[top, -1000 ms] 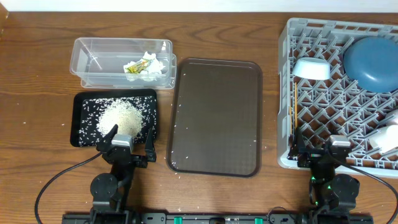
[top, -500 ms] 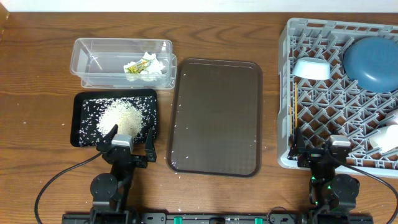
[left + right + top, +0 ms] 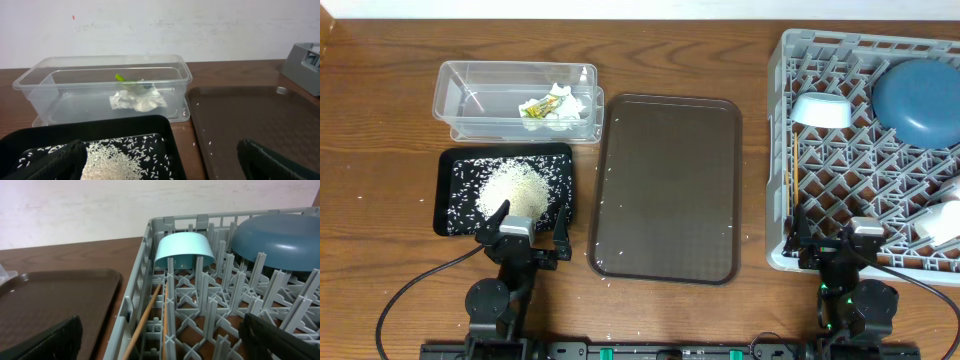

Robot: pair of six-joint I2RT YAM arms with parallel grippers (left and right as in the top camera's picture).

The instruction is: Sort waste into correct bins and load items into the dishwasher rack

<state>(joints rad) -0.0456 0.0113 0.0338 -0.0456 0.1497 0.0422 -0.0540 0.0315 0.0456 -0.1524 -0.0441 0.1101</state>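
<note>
Crumpled tissue (image 3: 137,100) and a yellow-green wrapper (image 3: 122,80) lie inside the clear tub (image 3: 470,100). Rice (image 3: 515,188) is heaped in the black tray (image 3: 455,160). My left gripper (image 3: 531,216) hovers at that tray's near edge, open and empty, one finger (image 3: 55,162) over the tray and the other by its near-right corner. In the grey rack (image 3: 865,160) rest the dark-blue plate (image 3: 918,100), the white bowl (image 3: 182,250), pale cups (image 3: 945,222) and chopsticks (image 3: 145,317). At the rack's near-left corner my right gripper (image 3: 162,340) stands open, holding nothing.
A large brown serving tray (image 3: 667,188) lies between the bins and the rack, with a few stray rice grains on it. A few more grains dot the wooden table around the black tray. A pale wall runs behind the table.
</note>
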